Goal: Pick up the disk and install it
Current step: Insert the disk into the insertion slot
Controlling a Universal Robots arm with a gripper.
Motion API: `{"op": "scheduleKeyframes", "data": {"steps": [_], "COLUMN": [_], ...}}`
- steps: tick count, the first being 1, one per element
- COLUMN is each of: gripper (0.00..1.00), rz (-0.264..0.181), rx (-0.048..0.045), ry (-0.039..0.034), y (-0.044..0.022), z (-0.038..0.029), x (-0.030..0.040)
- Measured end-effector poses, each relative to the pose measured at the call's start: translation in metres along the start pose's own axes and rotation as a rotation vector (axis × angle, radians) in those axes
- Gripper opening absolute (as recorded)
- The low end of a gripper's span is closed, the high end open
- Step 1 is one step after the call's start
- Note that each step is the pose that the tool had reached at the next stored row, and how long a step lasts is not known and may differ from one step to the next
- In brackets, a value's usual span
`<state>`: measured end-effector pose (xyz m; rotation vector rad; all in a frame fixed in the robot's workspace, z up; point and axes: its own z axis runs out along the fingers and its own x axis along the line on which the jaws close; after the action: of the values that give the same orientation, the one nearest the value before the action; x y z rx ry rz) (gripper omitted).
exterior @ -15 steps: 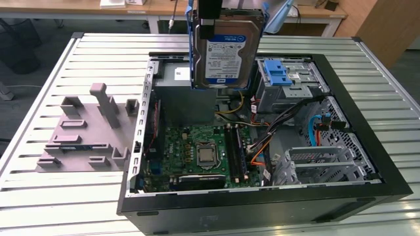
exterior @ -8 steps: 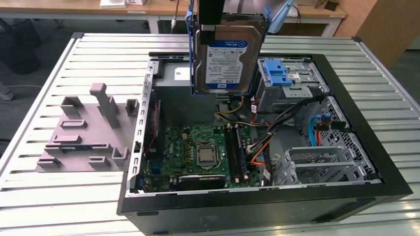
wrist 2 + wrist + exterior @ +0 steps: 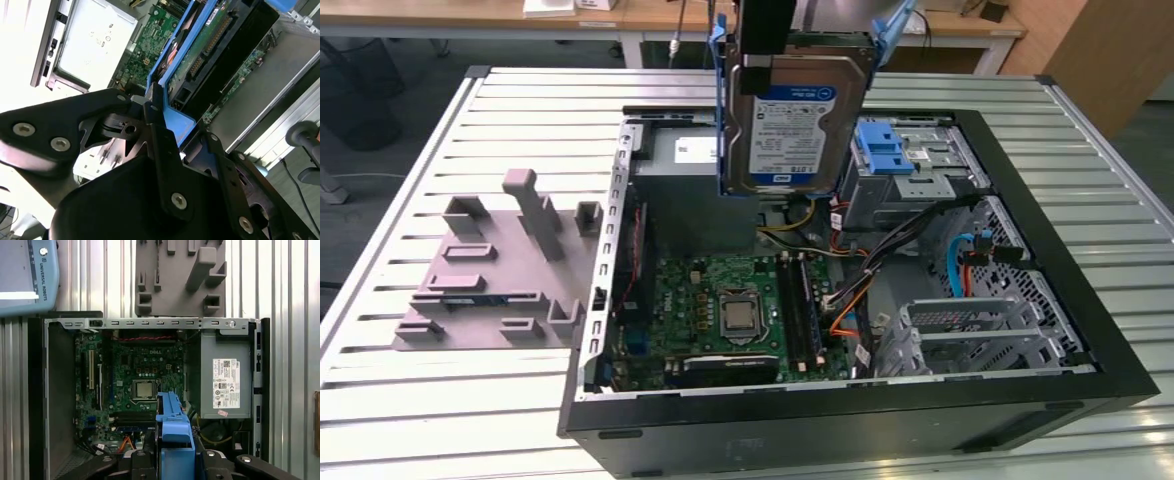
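Note:
The disk [image 3: 797, 125] hangs upright over the back of the open computer case [image 3: 1067, 290], its white-and-blue label facing the exterior view and its blue rails running up its sides. My gripper [image 3: 765, 50] is above it, shut on the blue end handle. In the second wrist view the black fingers [image 3: 159, 137] clamp the blue handle, and the disk [image 3: 220, 35] stretches away beyond them. In the first wrist view the blue handle [image 3: 174, 432] sticks out from my gripper [image 3: 175, 460] above the motherboard.
A grey metal drive bay with a blue bracket [image 3: 894, 150] sits inside the case on the exterior view's right of the disk. The motherboard [image 3: 734, 305], the cables [image 3: 854, 260] and the power supply [image 3: 225, 382] fill the case. A grey plastic stand [image 3: 494, 270] rests on the slatted table.

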<state>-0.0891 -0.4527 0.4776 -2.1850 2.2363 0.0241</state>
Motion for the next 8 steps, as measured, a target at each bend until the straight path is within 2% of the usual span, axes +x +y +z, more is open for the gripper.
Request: {"op": "scheduleKeyframes", "data": {"steps": [5, 8], "gripper": [0.36, 0.36], "rz": [0.0, 0.0], "rx": [0.0, 0.0], "ry": [0.0001, 0.0001], "y": [-0.0033, -0.0035], "z": [0.0001, 0.0003], "x": [0.001, 0.0059]}}
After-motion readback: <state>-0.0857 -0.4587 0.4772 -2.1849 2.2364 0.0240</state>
